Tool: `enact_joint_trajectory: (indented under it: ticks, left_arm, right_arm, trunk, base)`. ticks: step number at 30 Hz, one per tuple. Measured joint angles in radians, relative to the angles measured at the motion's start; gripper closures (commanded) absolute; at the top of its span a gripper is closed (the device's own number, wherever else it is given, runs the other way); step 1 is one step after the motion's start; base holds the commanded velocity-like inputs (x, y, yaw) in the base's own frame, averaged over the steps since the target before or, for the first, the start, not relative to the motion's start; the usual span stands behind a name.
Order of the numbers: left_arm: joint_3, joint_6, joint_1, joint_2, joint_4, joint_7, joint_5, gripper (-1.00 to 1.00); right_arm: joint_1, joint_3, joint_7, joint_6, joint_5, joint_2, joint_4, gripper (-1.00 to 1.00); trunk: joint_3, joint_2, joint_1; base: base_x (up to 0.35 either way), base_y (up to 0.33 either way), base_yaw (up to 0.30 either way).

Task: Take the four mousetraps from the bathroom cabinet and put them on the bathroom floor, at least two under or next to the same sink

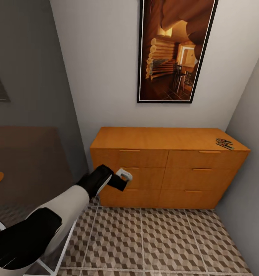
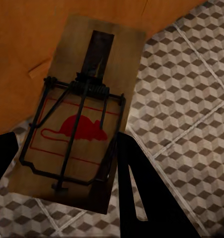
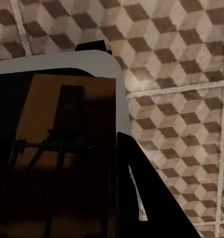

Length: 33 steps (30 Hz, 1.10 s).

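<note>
Mousetraps (image 2: 74,131) sit clamped between both arms' closed jaws, the right one (image 3: 62,153) apparently shadowed, above bathroom floor (image 2: 191,99).

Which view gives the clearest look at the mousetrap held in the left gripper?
The left wrist view: the mousetrap is close and lit, with its wire bar, spring and red mouse print clear. In the head view the left gripper is seen from behind and the trap cannot be made out. The right wrist view shows a different, shadowed trap.
</note>
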Motion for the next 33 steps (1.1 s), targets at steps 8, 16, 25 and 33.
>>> enact_joint_trajectory:
  ticks: [8, 16, 25, 33]
  left_arm:
    - [-0.006, -0.382, 0.037, 0.0, 0.375, 0.006, 0.0, 1.0]
    - [-0.002, -0.607, 0.174, 0.008, 0.465, 0.129, 0.008, 1.0]
    - [0.003, -0.764, 0.37, 0.019, 0.464, 0.278, 0.01, 1.0]
    - [0.009, -1.01, 0.519, 0.031, 0.464, 0.479, 0.012, 1.0]
  right_arm:
    - [0.0, 0.002, -0.002, -0.146, 0.003, -0.001, -0.042, 1.0]
    - [0.001, 0.003, -0.026, -0.15, 0.005, -0.002, -0.225, 1.0]
    - [0.001, 0.005, -0.101, -0.043, 0.008, 0.0, -0.393, 1.0]
    - [-0.002, 0.004, -0.108, 0.018, 0.006, 0.003, -0.511, 1.0]
  trunk:
    - [0.0, 0.0, 0.0]
    - [0.0, 0.0, 0.0]
    - [0.0, 0.0, 0.0]
    - [0.0, 0.0, 0.0]
  base:
    - [0.0, 0.0, 0.0]
    - [0.0, 0.0, 0.0]
    - [0.0, 0.0, 0.0]
    - [0.0, 0.0, 0.0]
